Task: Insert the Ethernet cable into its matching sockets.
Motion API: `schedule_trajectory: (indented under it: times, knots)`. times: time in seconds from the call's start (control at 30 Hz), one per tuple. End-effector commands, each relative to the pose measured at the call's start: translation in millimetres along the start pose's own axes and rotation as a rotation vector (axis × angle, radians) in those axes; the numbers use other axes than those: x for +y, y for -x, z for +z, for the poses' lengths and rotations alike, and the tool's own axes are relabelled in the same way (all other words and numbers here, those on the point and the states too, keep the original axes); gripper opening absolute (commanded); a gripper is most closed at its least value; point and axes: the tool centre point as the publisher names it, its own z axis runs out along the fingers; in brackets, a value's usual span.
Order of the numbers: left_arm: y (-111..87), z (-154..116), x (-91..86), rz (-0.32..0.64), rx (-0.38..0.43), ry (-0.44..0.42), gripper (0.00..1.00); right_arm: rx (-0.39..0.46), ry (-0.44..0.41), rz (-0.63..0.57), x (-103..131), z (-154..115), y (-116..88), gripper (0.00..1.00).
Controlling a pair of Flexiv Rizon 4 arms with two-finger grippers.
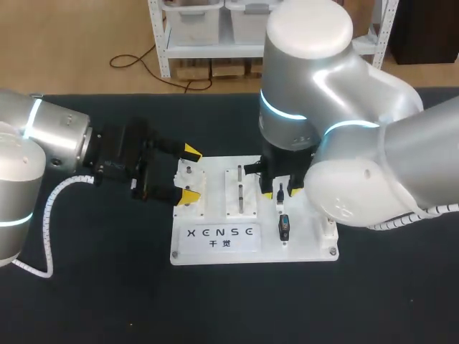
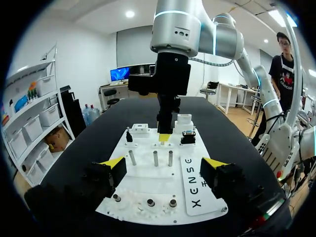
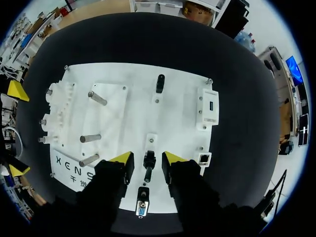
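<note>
The right gripper [image 3: 147, 158] hangs over the white board [image 3: 133, 74] with its yellow-tipped fingers apart. A short black cable plug [image 3: 148, 163] stands on the board between them, with a gap on either side, so neither finger touches it. Just beside one finger, at the board's corner, sits the small grey Ethernet socket [image 3: 204, 158], apart from the plug. A silver connector [image 3: 141, 208] lies under the gripper, and a white block with a port [image 3: 208, 105] stands further along the same edge as the socket. Three metal pegs [image 3: 90, 138] stand on the other side of the plug.

The left gripper [image 1: 189, 173] is spread wide at the board's left end, one finger on each side of a raised white fixture [image 1: 191, 175]. The board rests on the dark table [image 1: 107, 287].
</note>
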Motion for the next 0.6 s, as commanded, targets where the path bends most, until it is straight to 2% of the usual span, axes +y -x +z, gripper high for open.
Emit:
schedule_trajectory:
  times: [0.03,0.07,0.1,0.3,0.6]
  knots:
    - [-1.1,1,0.3,0.001,-0.002,0.001,1.00,0.004,-0.003,-0.003,2,3,3,0.15]
    - [-1.1,1,0.3,0.001,-0.002,0.001,1.00,0.004,-0.003,-0.005,2,4,3,0.02]
    - [-1.1,1,0.3,0.001,-0.002,0.001,1.00,0.004,-0.002,-0.006,2,4,3,0.00]
    - [-1.1,1,0.3,0.001,-0.002,0.001,1.00,0.002,0.001,-0.015,3,0,4,0.00]
    - [-1.1,1,0.3,0.001,-0.002,0.001,1.00,-0.015,0.028,-0.011,-2,-26,6,0.00]
